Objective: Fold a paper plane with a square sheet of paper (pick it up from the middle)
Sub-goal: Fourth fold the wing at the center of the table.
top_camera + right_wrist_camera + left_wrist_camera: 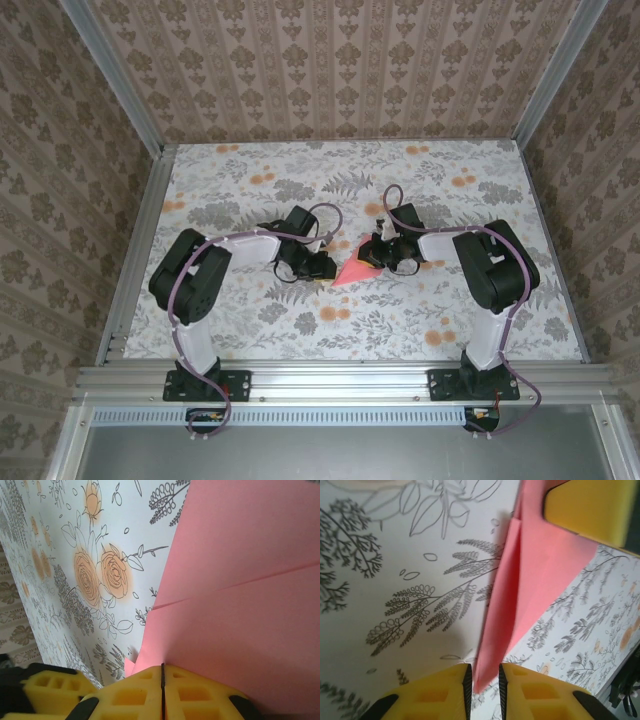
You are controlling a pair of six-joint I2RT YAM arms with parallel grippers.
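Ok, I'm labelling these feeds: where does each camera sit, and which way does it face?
Top external: above and behind, looking down on the table; left arm and right arm whole.
Left wrist: on the left gripper, looking down at the pink paper; its yellow fingers slightly apart around the tip.
Right wrist: on the right gripper, facing the paper it pinches shut.
Shared: the paper, all three.

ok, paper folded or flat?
Folded: the paper shows overlapping layers and a crease line, tapering to a point, in both wrist views.
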